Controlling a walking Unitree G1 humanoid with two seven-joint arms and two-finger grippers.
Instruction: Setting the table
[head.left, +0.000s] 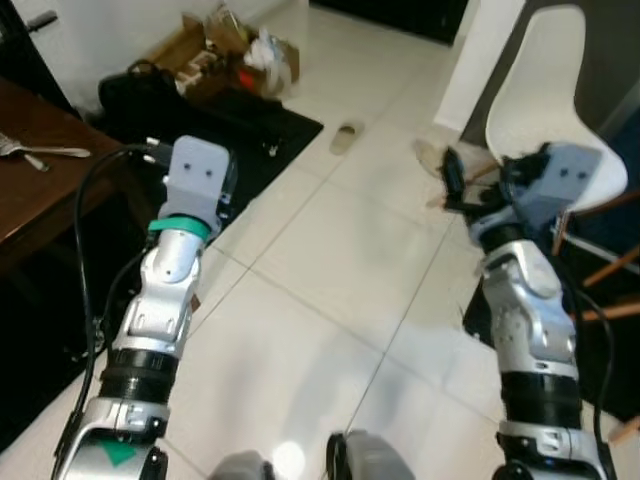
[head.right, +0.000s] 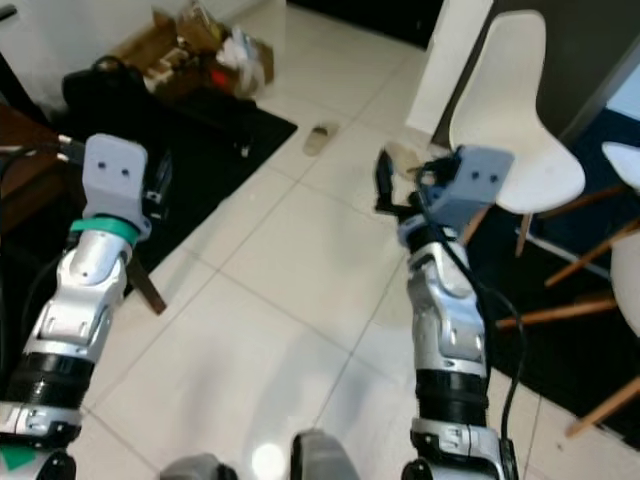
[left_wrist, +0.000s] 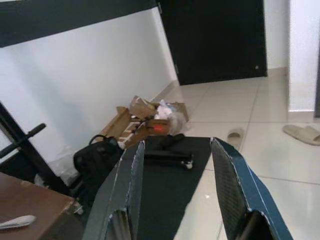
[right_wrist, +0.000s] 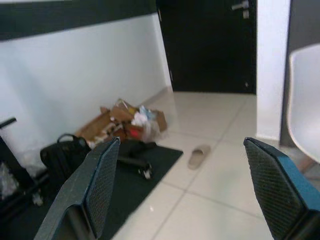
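A brown wooden table (head.left: 40, 190) stands at my left, and a silver fork (head.left: 45, 152) lies on it near the edge. The table's corner (left_wrist: 35, 210) also appears in the left wrist view, with a pale utensil handle (left_wrist: 15, 221) on it. My left gripper (left_wrist: 176, 145) is raised just right of the table, open, with nothing between its fingers. My right gripper (head.left: 452, 175) is held up over the tiled floor near a white chair (head.left: 545, 100). It is open wide and empty.
A black mat (head.left: 250, 130) lies on the white tiled floor ahead on the left. Cardboard boxes with clutter (head.left: 225, 50) and a black bag (head.left: 140, 90) sit by the wall. A slipper (head.left: 347, 137) lies mid-floor. Wooden chair legs (head.left: 610, 290) stick out at right.
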